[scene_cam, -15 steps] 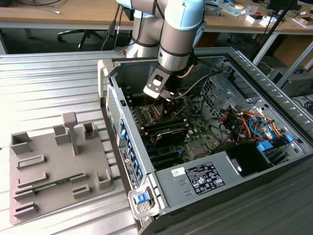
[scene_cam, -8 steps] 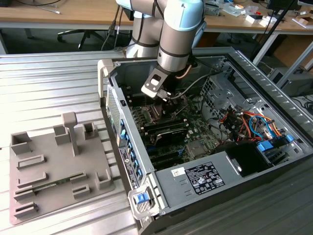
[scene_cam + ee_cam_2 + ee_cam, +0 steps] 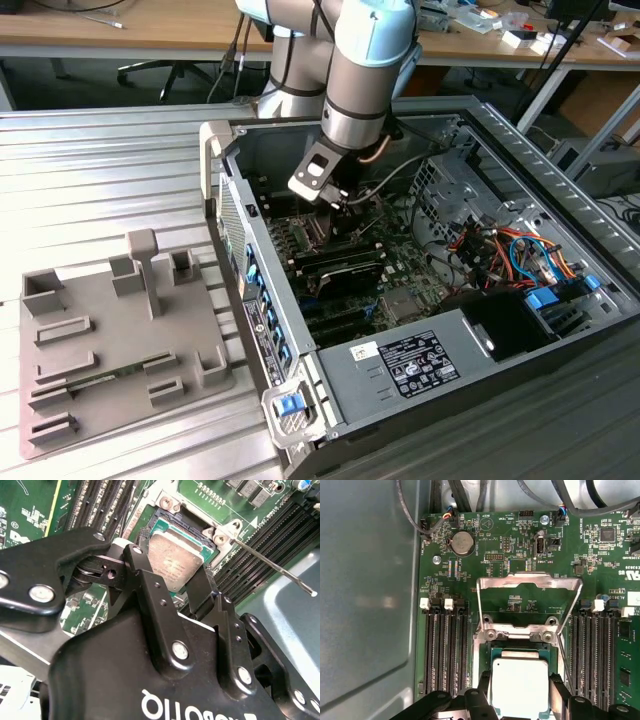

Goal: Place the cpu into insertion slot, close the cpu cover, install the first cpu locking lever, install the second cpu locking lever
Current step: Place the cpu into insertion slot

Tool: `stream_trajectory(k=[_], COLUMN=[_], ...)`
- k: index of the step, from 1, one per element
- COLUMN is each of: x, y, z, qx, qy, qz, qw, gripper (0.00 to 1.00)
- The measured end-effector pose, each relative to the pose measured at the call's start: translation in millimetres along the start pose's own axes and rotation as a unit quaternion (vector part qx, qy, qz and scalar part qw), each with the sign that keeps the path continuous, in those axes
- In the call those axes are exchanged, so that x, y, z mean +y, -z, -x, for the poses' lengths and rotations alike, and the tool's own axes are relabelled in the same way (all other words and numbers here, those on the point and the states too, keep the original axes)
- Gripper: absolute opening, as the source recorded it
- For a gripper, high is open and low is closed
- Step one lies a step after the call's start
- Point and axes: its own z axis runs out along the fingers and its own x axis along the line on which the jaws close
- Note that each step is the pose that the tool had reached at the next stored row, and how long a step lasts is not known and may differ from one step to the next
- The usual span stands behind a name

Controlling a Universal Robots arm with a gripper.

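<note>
Board [image 3: 515, 545] is showing deep green, speckled with white print and tiny silver dots. Cpu [image 3: 520, 685] is showing pale matt grey on top, a thin green edge peeking round it. Cpu cover [image 3: 530, 582] is shining bare silver. Memory slots [image 3: 445, 650] are running in black stripes, white tabs [image 3: 424, 603] capping the ends. Coin battery [image 3: 462, 543] is gleaming silver. Gripper [image 3: 172, 562] is reading black throughout, silver screw heads [image 3: 180, 650] dotting it. Arm [image 3: 360, 90] is showing silver-grey with pale blue caps. Cables [image 3: 505, 250] are trailing orange, red and blue. Tray [image 3: 120, 330] is sitting flat grey on a ribbed silver table [image 3: 100, 170].
</note>
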Motion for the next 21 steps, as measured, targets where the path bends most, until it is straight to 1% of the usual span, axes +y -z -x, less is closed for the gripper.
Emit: stream_trajectory(k=[21], x=[0.1], y=[-7.1], z=[-0.2], qx=[-0.0001], qy=[-0.002], qz=[0.0000], qw=[1.00000], gripper=[0.54])
